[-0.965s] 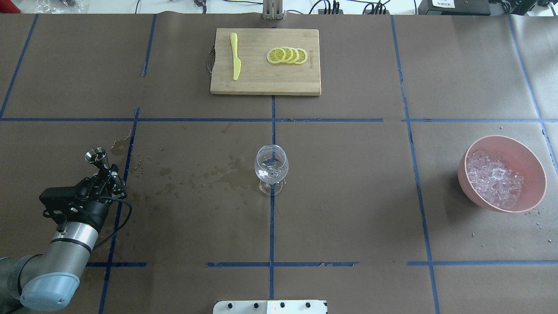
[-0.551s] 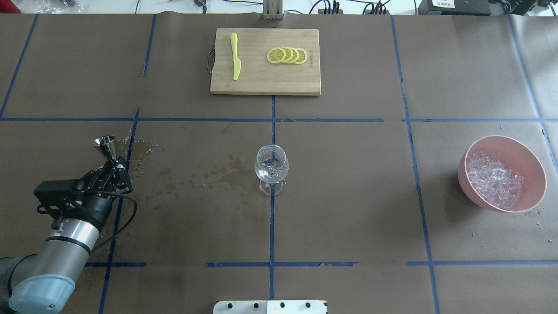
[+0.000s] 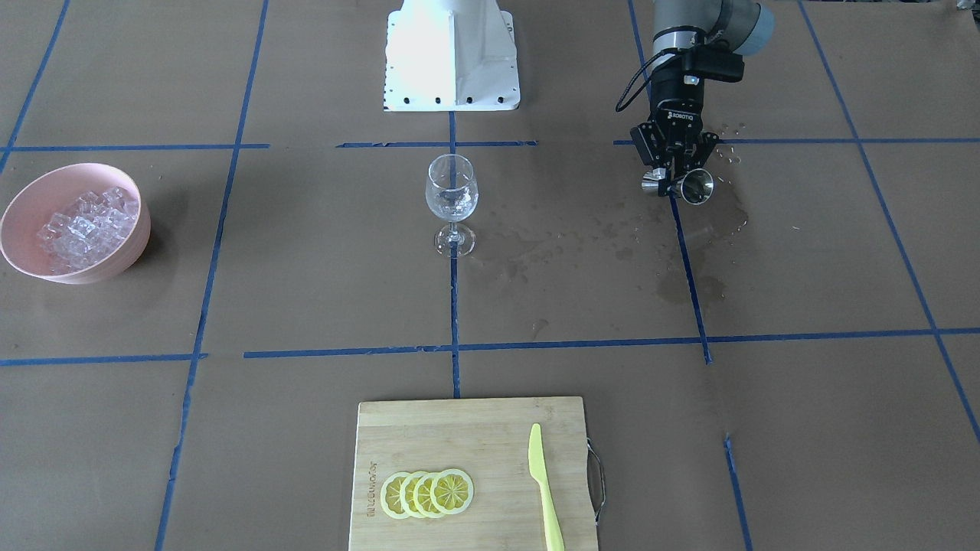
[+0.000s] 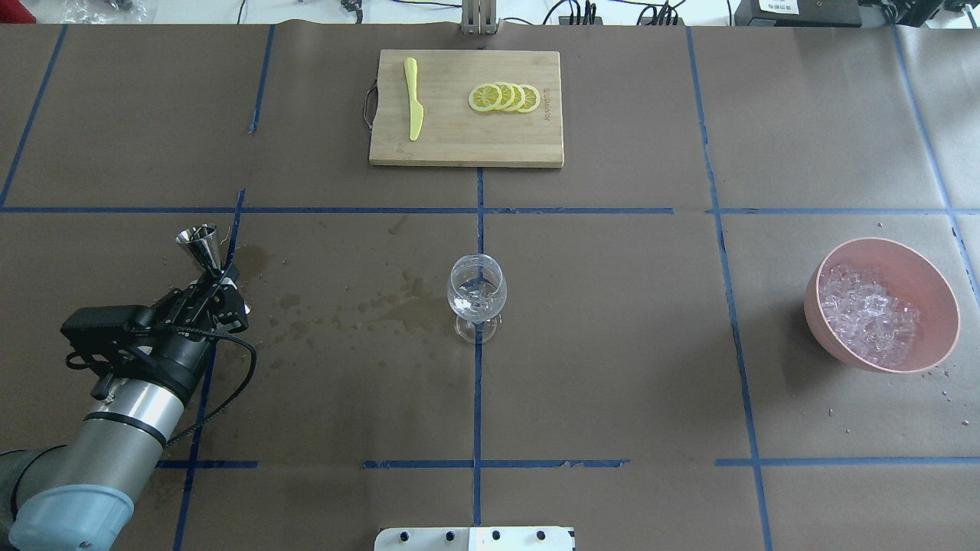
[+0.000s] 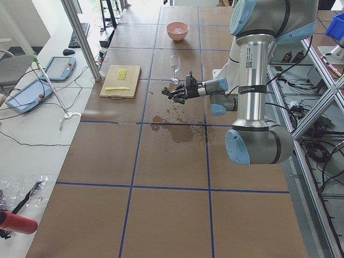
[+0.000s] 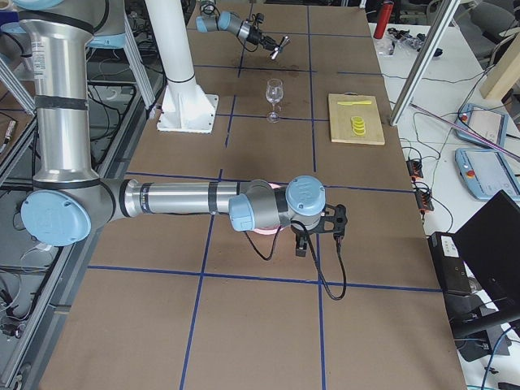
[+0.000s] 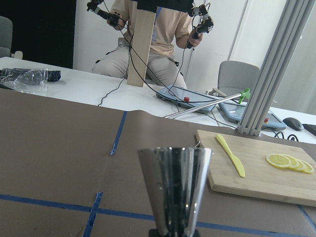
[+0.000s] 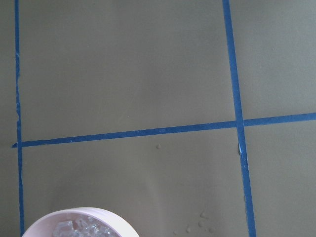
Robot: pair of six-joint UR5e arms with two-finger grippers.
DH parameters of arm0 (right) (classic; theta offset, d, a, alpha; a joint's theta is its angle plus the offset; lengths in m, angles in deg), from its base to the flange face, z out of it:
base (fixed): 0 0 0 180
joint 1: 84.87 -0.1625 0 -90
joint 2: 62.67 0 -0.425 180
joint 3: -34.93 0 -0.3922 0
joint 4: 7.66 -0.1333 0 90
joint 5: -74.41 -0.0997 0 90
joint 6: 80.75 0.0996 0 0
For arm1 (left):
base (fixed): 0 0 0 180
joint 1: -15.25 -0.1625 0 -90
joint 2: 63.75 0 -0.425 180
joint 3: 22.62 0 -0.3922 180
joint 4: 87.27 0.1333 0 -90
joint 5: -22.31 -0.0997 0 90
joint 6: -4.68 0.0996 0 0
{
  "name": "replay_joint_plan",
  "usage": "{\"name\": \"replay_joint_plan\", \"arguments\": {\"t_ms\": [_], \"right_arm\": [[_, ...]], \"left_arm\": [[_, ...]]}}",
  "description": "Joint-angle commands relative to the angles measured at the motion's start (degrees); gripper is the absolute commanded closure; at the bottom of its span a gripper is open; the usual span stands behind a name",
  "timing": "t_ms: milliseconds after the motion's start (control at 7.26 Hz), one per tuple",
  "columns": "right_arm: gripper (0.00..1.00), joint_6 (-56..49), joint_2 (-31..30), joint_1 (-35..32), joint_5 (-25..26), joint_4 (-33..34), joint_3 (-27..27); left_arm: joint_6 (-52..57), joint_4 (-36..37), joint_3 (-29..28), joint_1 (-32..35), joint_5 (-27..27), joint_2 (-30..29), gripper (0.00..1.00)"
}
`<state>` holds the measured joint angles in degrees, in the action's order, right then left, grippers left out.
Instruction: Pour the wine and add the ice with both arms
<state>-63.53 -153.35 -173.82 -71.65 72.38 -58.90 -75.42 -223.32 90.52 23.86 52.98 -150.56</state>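
Note:
My left gripper (image 4: 218, 282) is shut on a steel jigger (image 4: 200, 245) and holds it above the table's left side, well left of the wine glass. It also shows in the front view (image 3: 674, 177) with the jigger (image 3: 694, 186). In the left wrist view the jigger (image 7: 174, 182) stands wide mouth up. The wine glass (image 4: 476, 295) stands upright at the table's middle with a little clear wine, barely visible. Ice (image 4: 869, 314) fills a pink bowl (image 4: 943, 306) at the right. My right arm (image 6: 276, 207) hangs over the bowl; I cannot tell its gripper's state.
A wooden cutting board (image 4: 459, 145) at the far middle holds lemon slices (image 4: 505, 98) and a yellow knife (image 4: 413, 99). Wet stains (image 4: 383, 306) spread on the brown paper between the jigger and the glass. The white pedestal base (image 3: 452, 53) stands at the near edge.
My left gripper has moved forward and a little right with the jigger still in it. The glass and the bowl have not moved.

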Motion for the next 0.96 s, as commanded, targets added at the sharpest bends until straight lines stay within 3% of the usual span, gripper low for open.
{"name": "replay_joint_plan", "arguments": {"t_ms": [0,551,827], "right_arm": [[0.0,0.0,0.0,0.0,-0.2,0.0,0.0],[0.0,0.1,0.0,0.0,-0.4,-0.1,-0.7],[0.0,0.1,0.0,0.0,-0.4,-0.1,-0.8]], "left_arm": [[0.0,0.0,-0.2,0.0,0.0,-0.4,1.0],[-0.1,-0.2,-1.2,0.0,-0.2,-4.3,1.0],[-0.1,-0.4,-1.6,-0.1,-0.2,-9.6,1.0]]}}
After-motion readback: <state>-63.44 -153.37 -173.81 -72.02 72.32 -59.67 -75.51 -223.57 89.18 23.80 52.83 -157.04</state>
